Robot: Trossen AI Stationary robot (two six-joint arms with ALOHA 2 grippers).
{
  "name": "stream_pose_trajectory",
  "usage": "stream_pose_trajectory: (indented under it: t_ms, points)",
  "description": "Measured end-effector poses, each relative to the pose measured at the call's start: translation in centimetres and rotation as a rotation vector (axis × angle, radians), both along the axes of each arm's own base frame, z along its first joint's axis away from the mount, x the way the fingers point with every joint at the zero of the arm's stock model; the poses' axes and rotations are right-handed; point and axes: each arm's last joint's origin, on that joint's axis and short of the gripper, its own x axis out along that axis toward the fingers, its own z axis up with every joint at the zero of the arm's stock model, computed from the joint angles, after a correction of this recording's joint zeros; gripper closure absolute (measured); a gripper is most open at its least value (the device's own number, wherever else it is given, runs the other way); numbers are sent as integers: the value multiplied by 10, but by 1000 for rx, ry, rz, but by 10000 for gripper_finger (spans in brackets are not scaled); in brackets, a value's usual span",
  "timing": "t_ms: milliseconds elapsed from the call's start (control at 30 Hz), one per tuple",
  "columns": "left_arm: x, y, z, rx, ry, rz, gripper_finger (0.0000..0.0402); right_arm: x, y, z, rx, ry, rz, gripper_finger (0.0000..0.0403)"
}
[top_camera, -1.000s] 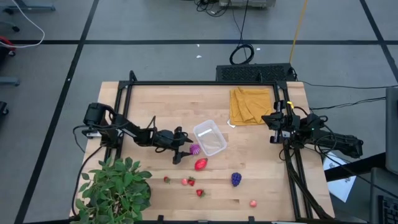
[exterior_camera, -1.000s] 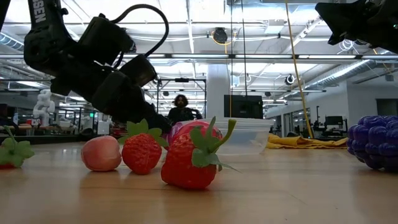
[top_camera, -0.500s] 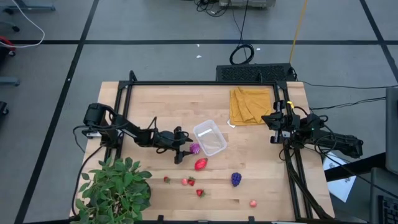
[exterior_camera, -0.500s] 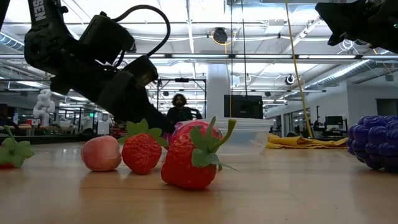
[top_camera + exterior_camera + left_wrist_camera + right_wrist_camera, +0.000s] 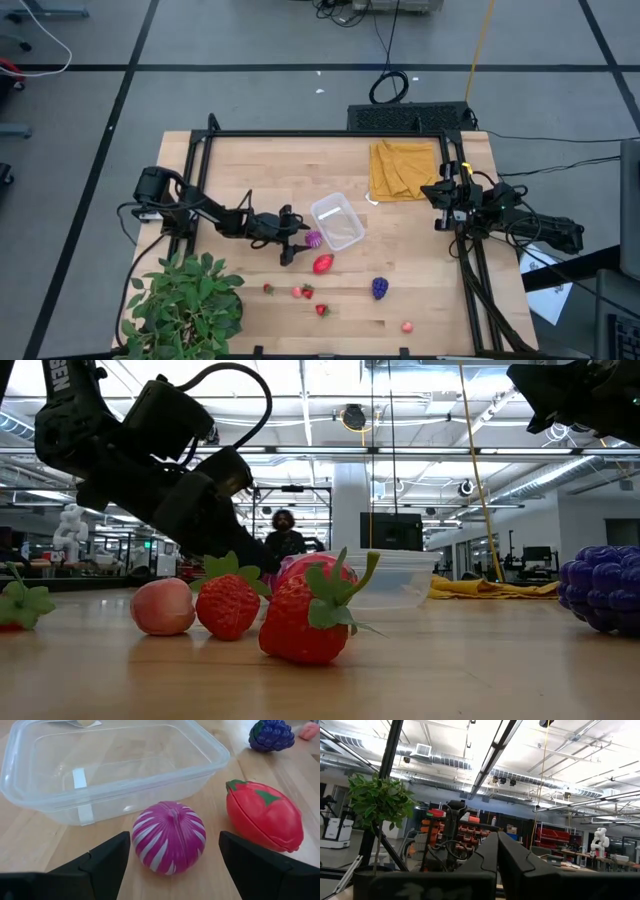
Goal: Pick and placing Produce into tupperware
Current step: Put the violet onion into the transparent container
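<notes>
The striped magenta fruit lies on the table just in front of the clear tupperware's near wall. My left gripper is open and low over the table, with one finger on each side of this fruit; no touch shows. In the high view the gripper sits left of the fruit and the tupperware. A big red strawberry lies beside the fruit, and the purple grapes lie farther toward the near edge. My right gripper is shut, parked at the table's right edge.
Small red and pink pieces lie scattered near the table's near edge, one far to the right. A leafy potted plant fills the near left corner. A mustard cloth lies at the far right. A person stands in the room behind.
</notes>
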Motion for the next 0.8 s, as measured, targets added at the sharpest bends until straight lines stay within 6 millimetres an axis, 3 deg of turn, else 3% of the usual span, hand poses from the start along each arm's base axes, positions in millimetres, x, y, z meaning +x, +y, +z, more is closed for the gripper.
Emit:
stream_pose_trajectory:
  t_ms: [267, 533, 800]
  points:
    - [2, 0, -2, 3, 2, 2, 89, 0, 0, 0, -1, 0, 0, 403]
    - [33, -4, -27, 17, 47, -2, 89, 0, 0, 0, 22, -1, 11, 403]
    - [36, -4, -28, 26, 62, -33, 89, 0, 0, 0, 20, -4, 10, 403]
